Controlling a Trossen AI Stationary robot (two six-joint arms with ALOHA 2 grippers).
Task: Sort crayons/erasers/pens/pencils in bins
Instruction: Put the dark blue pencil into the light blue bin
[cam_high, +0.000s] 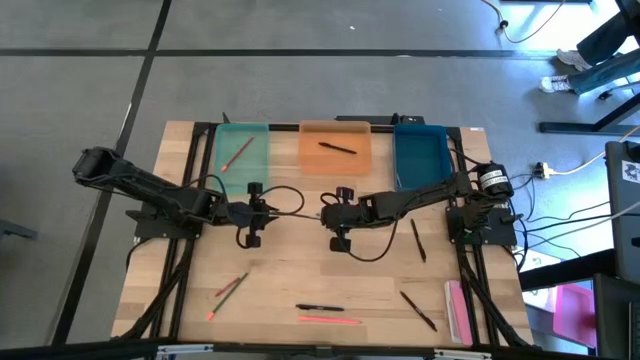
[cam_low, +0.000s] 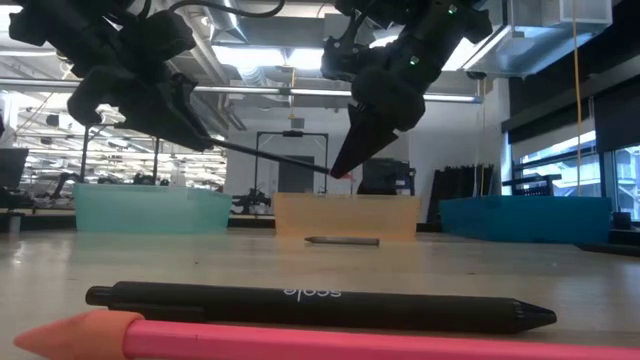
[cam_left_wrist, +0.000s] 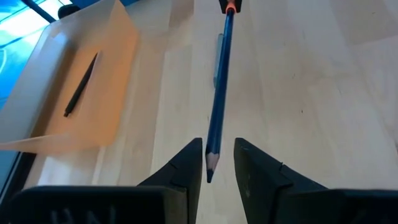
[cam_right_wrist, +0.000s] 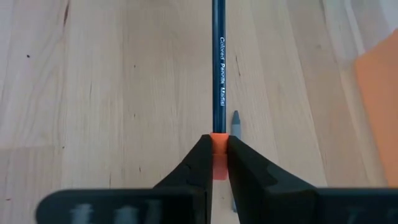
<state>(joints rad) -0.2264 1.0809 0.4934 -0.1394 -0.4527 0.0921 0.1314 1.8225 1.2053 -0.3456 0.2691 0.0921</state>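
A blue coloured pencil (cam_right_wrist: 219, 62) with an orange end hangs in the air over the middle of the desk (cam_high: 300, 270), level between the two grippers. The right gripper (cam_right_wrist: 216, 155) pinches the pencil's orange end between its fingers (cam_right_wrist: 239, 168). The left gripper (cam_left_wrist: 217, 163) sits at the sharpened tip, its fingers (cam_left_wrist: 186, 165) spread a little to either side of the point, not pressing it. Along the far edge stand three bins: a teal bin (cam_high: 243, 150) with a pencil in it, an orange bin (cam_high: 336, 147) holding a black pen (cam_high: 338, 148), and a blue bin (cam_high: 421, 155). Near the front edge lie another black pen (cam_low: 320, 305) and a pink pencil (cam_low: 300, 342), side by side. More pens and pencils lie scattered towards the front corners.
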